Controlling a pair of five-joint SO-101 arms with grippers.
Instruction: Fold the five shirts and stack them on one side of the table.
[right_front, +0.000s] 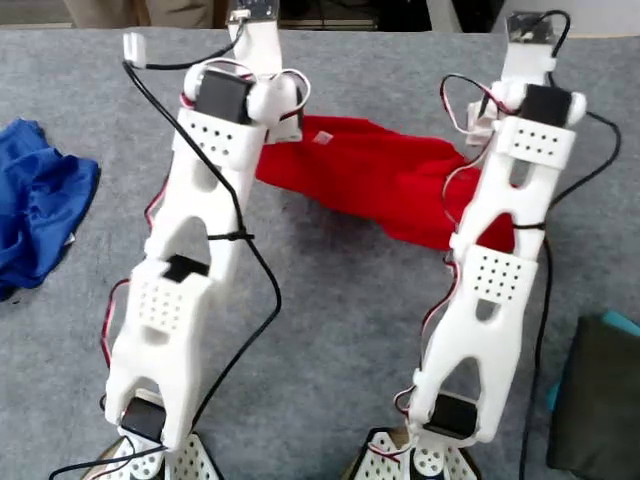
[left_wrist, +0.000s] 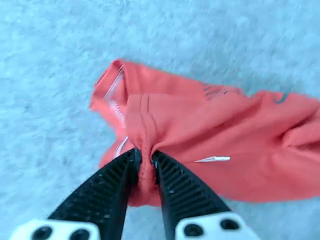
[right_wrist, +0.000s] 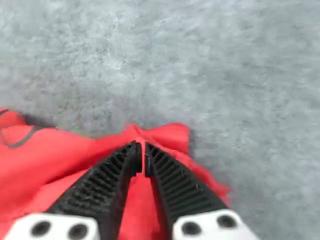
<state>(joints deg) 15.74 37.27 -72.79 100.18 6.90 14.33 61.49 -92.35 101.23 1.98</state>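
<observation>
The left hand (left_wrist: 144, 159) is clenched on a fold of the crumpled red fabric shirt (right_front: 380, 175) (on the grey felt table (right_front: 330, 310)); the right hand (right_wrist: 141, 151) grips its edge.

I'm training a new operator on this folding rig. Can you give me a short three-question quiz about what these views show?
1. True or false: the left gripper and the right gripper are each shut on the red shirt.
2. The blue shirt lies: A) crumpled beside the left arm; B) folded on the red shirt; C) in a gripper.
3. Fill in: the dark cloth lies beside the ___ arm.
Key: 1 true; 2 A; 3 right.
</observation>
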